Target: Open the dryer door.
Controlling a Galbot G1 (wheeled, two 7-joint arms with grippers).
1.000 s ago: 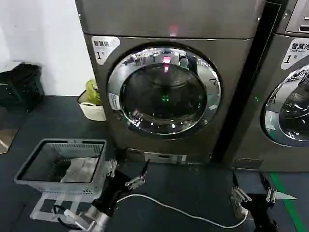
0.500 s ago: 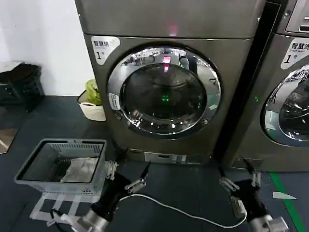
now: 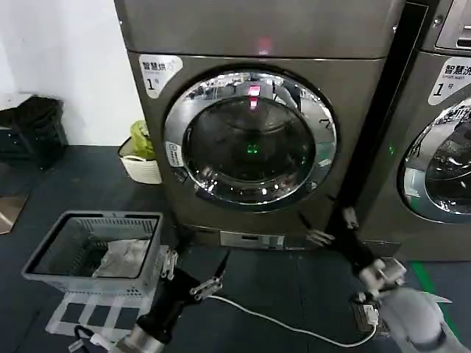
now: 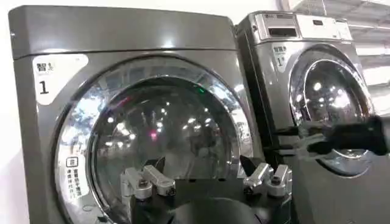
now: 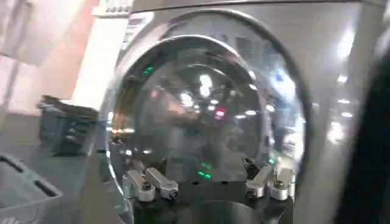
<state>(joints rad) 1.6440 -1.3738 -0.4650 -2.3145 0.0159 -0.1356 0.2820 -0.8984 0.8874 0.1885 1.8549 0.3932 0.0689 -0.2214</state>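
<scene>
The dryer door (image 3: 250,140) is shut, its wide chrome rim around dark glass on the front of the grey machine. My right gripper (image 3: 335,226) is open, raised near the machine's lower right corner, below the door's right edge and apart from it. My left gripper (image 3: 193,266) is open low over the floor in front of the machine, holding nothing. In the left wrist view the door (image 4: 158,128) lies beyond my open left gripper (image 4: 202,165). In the right wrist view the door (image 5: 195,103) stands close beyond my open right gripper (image 5: 195,167).
A second machine (image 3: 441,147) with a similar round door stands at the right. A grey laundry basket (image 3: 110,216) with cloth in it sits on the floor at the left. A white cable (image 3: 280,323) runs across the floor. A white tub (image 3: 140,165) stands beside the dryer.
My right gripper has risen from the floor and moved forward and left toward the machine's lower right corner. The left gripper has barely moved. The door stays shut.
</scene>
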